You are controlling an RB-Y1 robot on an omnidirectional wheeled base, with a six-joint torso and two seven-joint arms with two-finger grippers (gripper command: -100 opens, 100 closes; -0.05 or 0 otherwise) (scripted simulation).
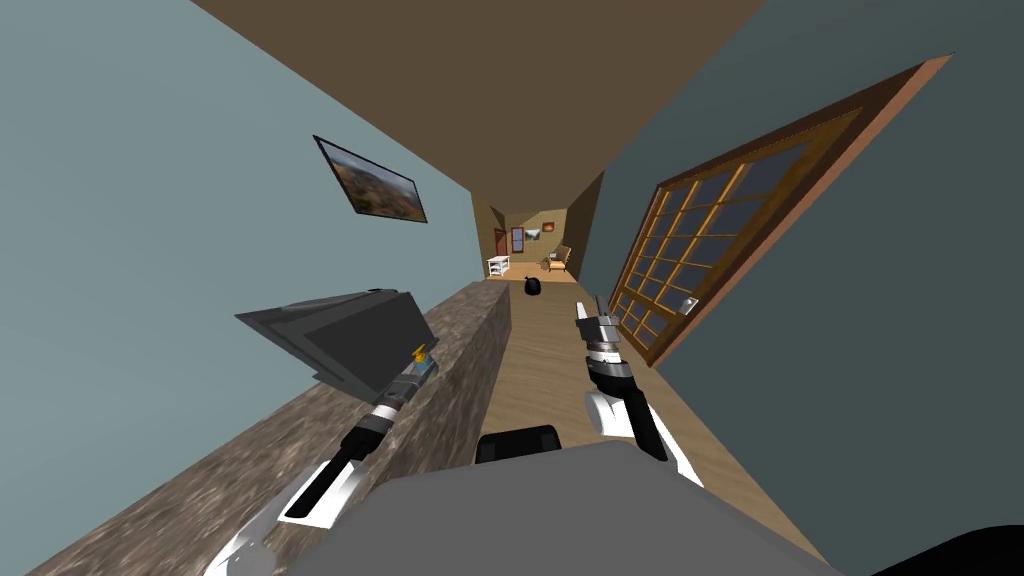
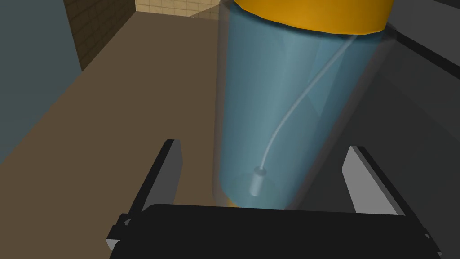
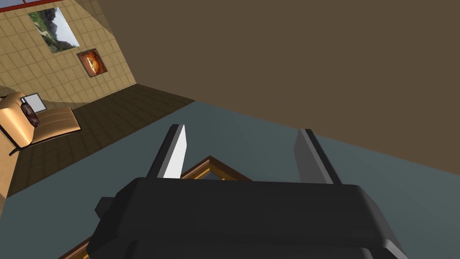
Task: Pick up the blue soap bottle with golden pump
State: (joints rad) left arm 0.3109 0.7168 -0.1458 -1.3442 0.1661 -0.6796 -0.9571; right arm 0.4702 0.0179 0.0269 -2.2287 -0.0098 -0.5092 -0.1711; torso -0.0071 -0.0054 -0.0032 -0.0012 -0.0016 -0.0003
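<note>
At the mottled counter [image 1: 200,480], the left claw [image 2: 264,147] gapes around the blue bottle [image 2: 287,90], golden top cropped.

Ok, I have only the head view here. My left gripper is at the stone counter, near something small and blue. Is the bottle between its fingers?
Observer: Yes. In the left wrist view the blue bottle stands between the fingers of the left gripper. They are open, with a gap on each side.
Operator: How deep is it in the gripper?
Observer: Its base is right at the gripper's dark body, and the golden collar lies well beyond the fingertips.
Operator: And the other arm?
Observer: The right gripper is open and holds nothing.
</note>
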